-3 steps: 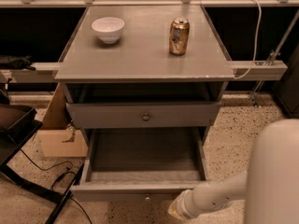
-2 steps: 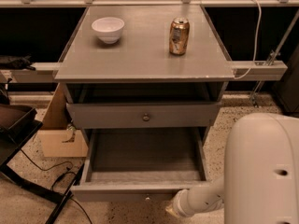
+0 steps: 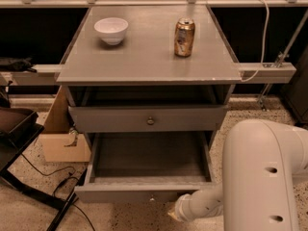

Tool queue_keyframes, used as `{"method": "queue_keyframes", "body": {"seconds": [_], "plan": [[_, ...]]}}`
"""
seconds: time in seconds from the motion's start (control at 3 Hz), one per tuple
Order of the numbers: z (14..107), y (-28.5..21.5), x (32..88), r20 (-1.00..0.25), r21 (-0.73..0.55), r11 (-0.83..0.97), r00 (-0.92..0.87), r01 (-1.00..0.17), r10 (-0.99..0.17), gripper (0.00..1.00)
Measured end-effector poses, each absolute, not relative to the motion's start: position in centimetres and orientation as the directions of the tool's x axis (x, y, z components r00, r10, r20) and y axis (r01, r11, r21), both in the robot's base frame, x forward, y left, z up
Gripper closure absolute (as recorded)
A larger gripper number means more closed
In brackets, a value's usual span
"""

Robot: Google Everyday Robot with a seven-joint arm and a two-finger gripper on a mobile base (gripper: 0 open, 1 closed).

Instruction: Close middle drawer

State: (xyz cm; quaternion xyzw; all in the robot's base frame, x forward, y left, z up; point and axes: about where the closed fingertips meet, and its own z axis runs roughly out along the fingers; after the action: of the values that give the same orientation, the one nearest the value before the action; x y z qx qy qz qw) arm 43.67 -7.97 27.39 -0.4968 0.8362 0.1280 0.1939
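Observation:
The middle drawer (image 3: 144,193) is pulled far out of the grey cabinet. Its flat front faces me low in the view and its bare inside (image 3: 149,155) shows. A small knob sits at the centre of its front. Above it, the top drawer (image 3: 150,120) with a round knob stands slightly out. My gripper (image 3: 172,216) is at the end of the white arm (image 3: 262,177), low and just below the right part of the middle drawer's front. Only its tip shows. The lowest drawer is hidden.
A white bowl (image 3: 111,30) and a gold can (image 3: 184,37) stand on the cabinet top (image 3: 144,57). A cardboard box (image 3: 60,138) and cables (image 3: 53,186) lie on the floor at the left. A dark chair base (image 3: 19,129) is at far left.
My arm's large white link has swung further into view at the right. The gripper end has shifted slightly left along the drawer front. The drawer has moved slightly in.

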Motion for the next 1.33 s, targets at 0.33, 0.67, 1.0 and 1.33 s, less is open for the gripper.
{"method": "queue_keyframes", "body": {"seconds": [0.33,0.67,1.0,1.33], "plan": [[27.1,-7.8,44.7,-0.459,0.009,0.479,-0.429,-0.878,-0.778,1.0],[28.1,-8.1,47.1,-0.468,-0.035,0.484,-0.414,-0.874,-0.781,1.0],[30.2,-9.0,50.3,-0.477,-0.1,0.492,-0.392,-0.865,-0.787,1.0],[30.2,-9.0,50.3,-0.477,-0.1,0.492,-0.392,-0.865,-0.787,1.0]]}}
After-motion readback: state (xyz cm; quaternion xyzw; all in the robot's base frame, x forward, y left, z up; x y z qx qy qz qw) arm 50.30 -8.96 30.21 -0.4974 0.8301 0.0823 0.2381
